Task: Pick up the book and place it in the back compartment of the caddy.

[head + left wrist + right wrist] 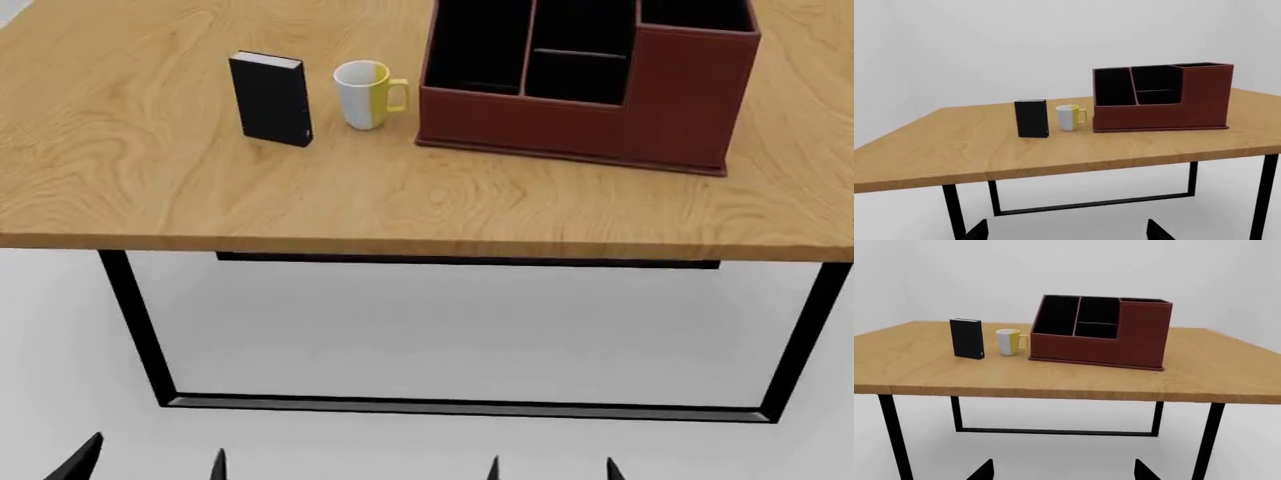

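1. The book (271,98) stands upright on the wooden table (400,200), black cover toward the robot, white page edges showing along its top
2. Just beside it, a white mug (362,95) with a yellow handle, the handle pointing at the caddy (587,110); book and mug are close but apart
3. The caddy sits on the other side of the mug, reddish-brown outside, black inside, with one tall end cell and lower cells next to it
4. In the left wrist view a low divider splits the middle column; the back compartment (1155,78) is the section behind it, open at the top
5. Left gripper (147,465): only two dark fingertips poke in at the lower edge of the head view, spread apart, holding nothing, well short of the table
6. Right gripper (551,468): same story, two tips set apart, nothing between them, low in front of the table's black frame (140,330)
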Robot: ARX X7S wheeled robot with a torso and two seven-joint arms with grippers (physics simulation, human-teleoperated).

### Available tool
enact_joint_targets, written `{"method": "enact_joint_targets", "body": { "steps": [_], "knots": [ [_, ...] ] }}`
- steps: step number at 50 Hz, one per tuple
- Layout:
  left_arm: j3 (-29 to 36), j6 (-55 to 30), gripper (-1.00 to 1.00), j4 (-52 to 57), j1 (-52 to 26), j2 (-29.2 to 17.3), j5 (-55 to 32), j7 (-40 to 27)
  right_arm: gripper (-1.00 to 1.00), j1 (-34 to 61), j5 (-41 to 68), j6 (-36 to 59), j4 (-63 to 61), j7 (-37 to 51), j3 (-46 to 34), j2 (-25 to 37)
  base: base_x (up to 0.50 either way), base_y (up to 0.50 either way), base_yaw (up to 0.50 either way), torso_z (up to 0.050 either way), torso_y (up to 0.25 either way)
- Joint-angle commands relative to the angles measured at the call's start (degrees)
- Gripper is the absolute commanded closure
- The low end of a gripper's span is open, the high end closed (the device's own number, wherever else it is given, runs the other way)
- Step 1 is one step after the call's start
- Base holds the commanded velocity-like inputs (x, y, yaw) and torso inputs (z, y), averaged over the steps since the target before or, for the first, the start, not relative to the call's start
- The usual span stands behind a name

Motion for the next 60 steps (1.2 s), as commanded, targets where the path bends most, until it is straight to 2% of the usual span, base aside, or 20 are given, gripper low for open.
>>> {"method": "enact_joint_targets", "body": {
  "steps": [1, 21, 38, 57, 60],
  "knots": [
    [-0.15, -5.09, -1.00, 4.34, -0.30, -1.41, -1.05, -0.43, -1.00, -0.35, -0.23, 3.75, -6.30, 1.89, 0.12, 1.72, 0.00, 0.00, 0.00, 0.000, 0.000],
    [-2.13, -19.90, -1.00, 17.21, -5.72, -5.78, -6.45, 1.05, -1.00, 1.22, 1.29, 20.60, -29.28, 5.95, 4.65, 6.61, 0.00, 0.00, 0.00, 0.000, 0.000],
    [-4.20, -28.41, -1.00, 22.23, -10.74, -8.95, -8.77, 0.71, -1.00, 6.57, 2.02, 31.80, -41.54, 8.17, 8.63, 10.01, 0.00, 0.00, 0.00, 0.000, 0.000],
    [-5.51, -33.29, -1.00, 24.20, -13.86, -10.63, -10.22, 0.08, -1.00, 20.58, 7.43, 51.84, -57.80, 8.45, 15.48, 15.13, 0.00, 0.00, 0.00, 0.000, 0.000],
    [-5.82, -33.87, -1.00, 24.49, -14.23, -10.90, -10.34, -0.13, -1.00, 22.89, 12.67, 53.18, -58.42, 12.57, 16.21, 18.58, 0.00, 0.00, 0.00, 0.000, 0.000]
  ]
}}
